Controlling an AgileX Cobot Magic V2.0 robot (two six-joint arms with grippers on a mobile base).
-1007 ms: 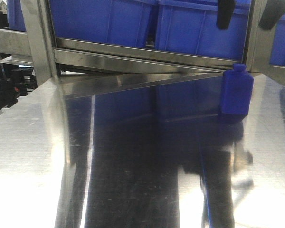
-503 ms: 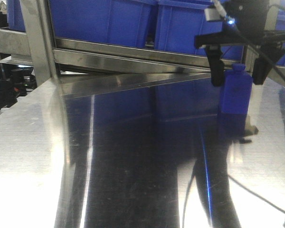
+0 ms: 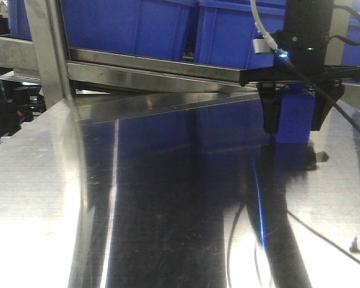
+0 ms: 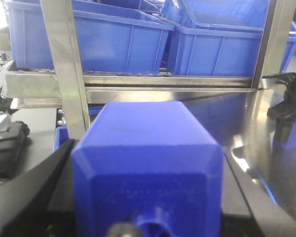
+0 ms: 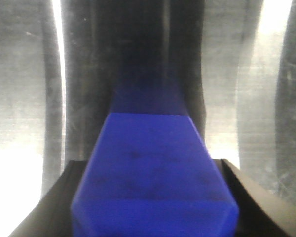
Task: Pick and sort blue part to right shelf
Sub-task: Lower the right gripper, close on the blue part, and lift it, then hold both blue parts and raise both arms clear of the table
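Two parts: left tool [image 4: 149,148] grips held part [image 4: 148,168], facing shelf [image 4: 163,81], likely for drop-off; right tool [image 3: 294,123] straddles standing part [image 3: 294,113] on table [image 3: 168,210], probably to lift; clamped or not, can't tell.

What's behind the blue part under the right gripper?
The shelf rail and blue bins. The right gripper straddles the part, hiding its top and the rail directly behind it.
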